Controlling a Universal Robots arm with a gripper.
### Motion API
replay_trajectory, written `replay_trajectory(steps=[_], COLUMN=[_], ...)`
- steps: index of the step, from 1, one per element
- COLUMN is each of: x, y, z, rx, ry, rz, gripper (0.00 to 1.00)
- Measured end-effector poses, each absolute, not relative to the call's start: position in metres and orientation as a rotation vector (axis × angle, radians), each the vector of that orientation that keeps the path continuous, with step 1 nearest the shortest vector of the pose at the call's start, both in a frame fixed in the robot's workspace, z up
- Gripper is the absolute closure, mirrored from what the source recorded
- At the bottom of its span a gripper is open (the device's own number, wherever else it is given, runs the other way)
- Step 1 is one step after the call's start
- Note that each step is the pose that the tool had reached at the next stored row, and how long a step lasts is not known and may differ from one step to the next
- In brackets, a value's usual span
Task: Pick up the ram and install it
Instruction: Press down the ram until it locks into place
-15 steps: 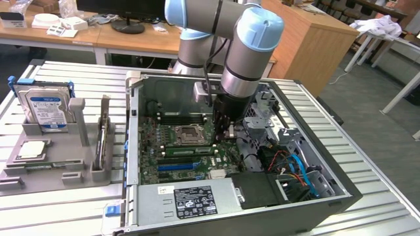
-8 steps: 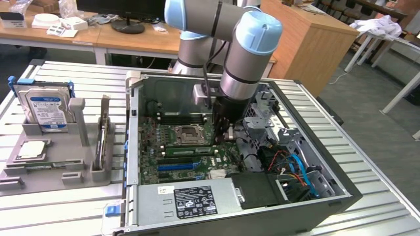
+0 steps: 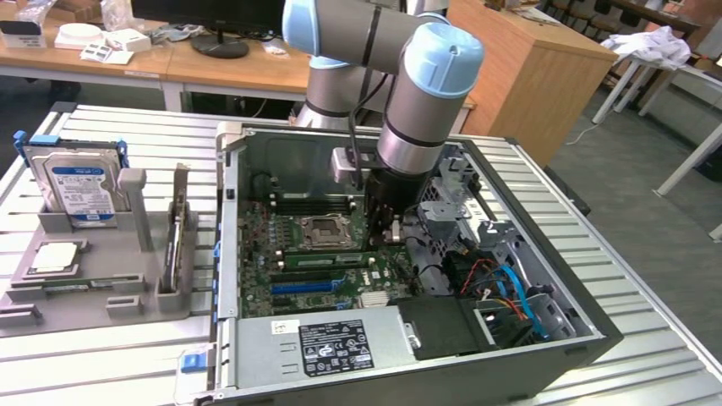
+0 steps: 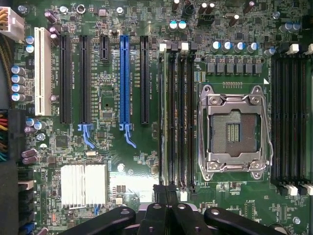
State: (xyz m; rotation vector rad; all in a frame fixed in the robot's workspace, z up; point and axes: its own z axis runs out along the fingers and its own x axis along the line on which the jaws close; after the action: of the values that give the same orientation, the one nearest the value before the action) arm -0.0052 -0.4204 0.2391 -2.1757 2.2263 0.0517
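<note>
- The end effector (image 4: 165, 196) had its dark fingers drawn together with next to no gap. Their tips sat at one end of the ram (image 4: 166, 122). Whether they pinched the stick or only bore on its top edge could not be told.
- The ram appeared as a thin edge-on strip running along the memory slot farthest from the CPU socket (image 4: 234, 129). In the exterior view it was the green strip (image 3: 321, 259) just below the socket (image 3: 321, 230), centre of the frame, so it seemed to be lying in its slot.
- Doing this step well probably meant pressing straight down along the slot line, evenly at both ends. A tilted stick could bind or leave a latch unclosed.
- Room was narrow. The neighbouring memory slots (image 4: 182, 122) lay just beside the ram on the socket side, and a black expansion slot (image 4: 145, 78) and the blue expansion slot (image 4: 124, 78) stood on the other.
- In the exterior view the end effector (image 3: 390, 228) hung inside the computer case (image 3: 229, 254). The drive cage with its coloured cables (image 3: 508, 288) crowded it at centre right, and the power supply (image 3: 327, 342) filled the lower centre.
- The way upward looked open.
- Farther off, at the left of the frame, a grey holder tray (image 3: 90, 279) on the worktop (image 3: 113, 355) carried the hard drive (image 3: 77, 190), well apart from the case.
</note>
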Motion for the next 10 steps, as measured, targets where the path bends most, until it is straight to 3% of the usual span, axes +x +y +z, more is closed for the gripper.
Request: replay_trajectory(steps=[10], x=[-0.0052], y=[-0.4192], z=[0.2365], rx=[-2.176], ry=[2.226], rz=[0.052], gripper=[0.89])
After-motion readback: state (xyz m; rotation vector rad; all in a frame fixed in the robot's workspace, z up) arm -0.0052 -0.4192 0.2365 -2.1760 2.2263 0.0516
